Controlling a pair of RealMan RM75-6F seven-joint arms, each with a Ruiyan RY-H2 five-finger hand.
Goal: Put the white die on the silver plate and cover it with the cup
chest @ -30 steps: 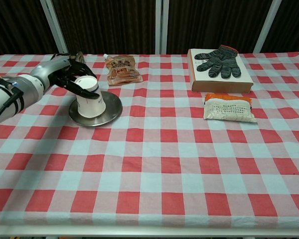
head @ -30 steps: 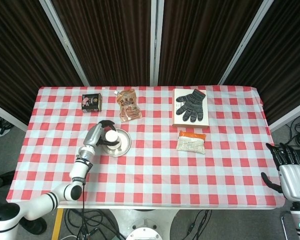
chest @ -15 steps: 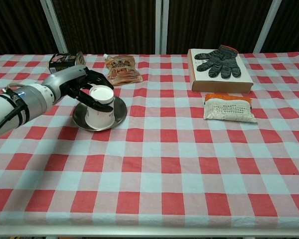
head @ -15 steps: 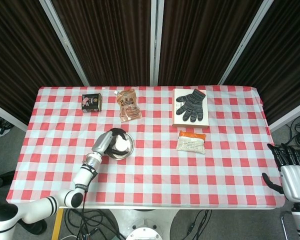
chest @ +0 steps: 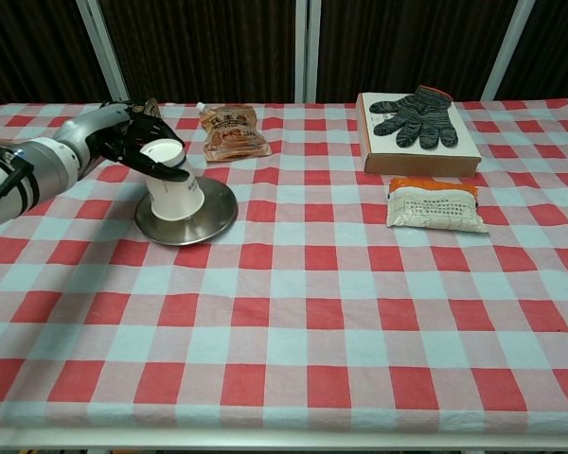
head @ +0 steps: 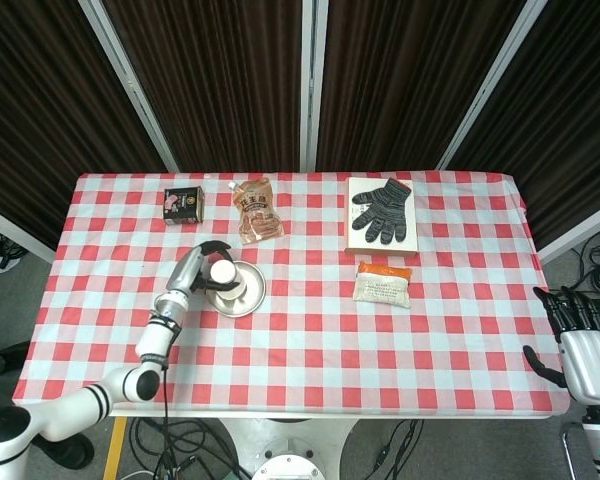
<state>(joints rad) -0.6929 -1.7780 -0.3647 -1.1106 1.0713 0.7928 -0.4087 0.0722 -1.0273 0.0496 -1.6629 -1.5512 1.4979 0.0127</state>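
The tablecloth (chest: 303, 312) has a check pattern of red and white squares. The cup (chest: 173, 189) is white and the plate (chest: 213, 216) under it is silver and shiny. The left hand (chest: 123, 142) has black fingers and a grey metal back, and its arm is white. The right hand (head: 580, 335) has also black fingers and a light grey body. The glove (chest: 415, 114) has dark grey and black stripes, and the box (chest: 426, 156) below it is white and brown. The pouch (chest: 232, 130) is orange-brown. The packet (chest: 433, 205) is white with an orange band. The small box (head: 183, 204) is black with pink. The curtains (head: 220, 80) behind are dark brown.
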